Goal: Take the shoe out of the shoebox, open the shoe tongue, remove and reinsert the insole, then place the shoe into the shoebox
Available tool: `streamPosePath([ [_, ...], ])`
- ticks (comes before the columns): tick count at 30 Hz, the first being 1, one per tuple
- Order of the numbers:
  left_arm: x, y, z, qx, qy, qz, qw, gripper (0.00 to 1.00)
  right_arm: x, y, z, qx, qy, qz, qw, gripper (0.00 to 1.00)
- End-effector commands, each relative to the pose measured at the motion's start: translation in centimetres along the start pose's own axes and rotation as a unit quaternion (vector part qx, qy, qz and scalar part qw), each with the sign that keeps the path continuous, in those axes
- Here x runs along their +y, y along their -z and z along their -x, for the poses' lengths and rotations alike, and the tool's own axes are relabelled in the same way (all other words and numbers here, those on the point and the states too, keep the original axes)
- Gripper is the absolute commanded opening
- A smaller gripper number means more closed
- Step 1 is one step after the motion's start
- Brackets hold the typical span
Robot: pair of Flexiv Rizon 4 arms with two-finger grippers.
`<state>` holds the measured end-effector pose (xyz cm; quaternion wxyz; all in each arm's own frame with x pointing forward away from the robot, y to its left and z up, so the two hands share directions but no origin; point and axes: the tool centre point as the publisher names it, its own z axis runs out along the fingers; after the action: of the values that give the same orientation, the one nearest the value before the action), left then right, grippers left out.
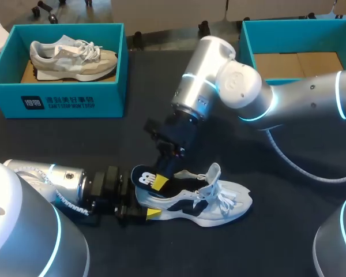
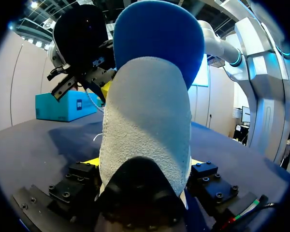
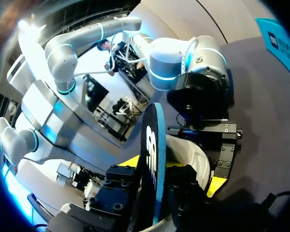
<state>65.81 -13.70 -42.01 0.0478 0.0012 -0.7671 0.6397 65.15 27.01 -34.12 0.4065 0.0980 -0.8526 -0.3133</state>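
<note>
Left gripper (image 1: 154, 199): lower left-centre of the head view, clamped on the shoe's heel from both sides, with a yellow tip showing at each side.
Shoe (image 1: 219, 203): white mesh with navy side panels and white laces. It sits on the dark table (image 1: 57, 144) in the lower middle of the head view, toe toward the right and tongue lifted.
Insole (image 1: 144, 178): dark blue with a white logo. It slopes upward, rising out of the heel opening.
Left arm (image 1: 57, 179): comes in from the lower left and lies low and level over the table.
Right arm (image 1: 300, 95): comes in from the right edge, bends at the upper middle, then slopes down and left to the heel.
Right gripper (image 1: 168, 166): just above the shoe's collar, closed on the insole with a finger against each face.
Left box (image 1: 63, 101): teal, upper left, holding a grey shoe (image 1: 75, 56).
Right box (image 1: 249, 40): teal, upper right, with its brown cardboard floor showing.
</note>
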Motion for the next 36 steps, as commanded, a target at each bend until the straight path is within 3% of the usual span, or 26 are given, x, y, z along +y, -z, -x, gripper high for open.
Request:
streamPosePath([
  [1,0.4,0.0,0.2,-0.001,0.0,0.001,1.0,0.0,-0.6,0.2,-0.4,-0.006,0.003,-0.001,1.0,0.27],
  [12,0.4,0.0,0.2,-0.001,0.0,0.001,1.0,0.0,-0.8,0.9,-0.1,0.001,0.005,-0.01,1.0,0.23],
  [15,0.4,0.0,0.2,-0.001,0.0,0.001,1.0,0.0,-0.9,0.7,0.2,0.003,0.007,-0.009,1.0,0.0],
  [21,0.4,0.0,0.2,-0.001,0.0,0.001,1.0,0.0,-0.2,0.9,0.2,0.002,0.011,-0.014,1.0,0.0],
  [27,0.4,0.0,0.2,-0.001,0.0,0.001,1.0,0.0,2.1,1.8,-0.1,-0.005,0.021,-0.031,0.999,0.0],
  [34,0.4,0.0,0.2,-0.001,0.0,0.001,1.0,0.0,4.9,3.2,-0.7,-0.039,0.077,-0.001,0.996,0.0],
  [36,0.4,0.0,0.2,-0.001,0.0,0.001,1.0,0.0,4.9,3.2,-0.7,-0.039,0.077,-0.001,0.996,0.0],
])
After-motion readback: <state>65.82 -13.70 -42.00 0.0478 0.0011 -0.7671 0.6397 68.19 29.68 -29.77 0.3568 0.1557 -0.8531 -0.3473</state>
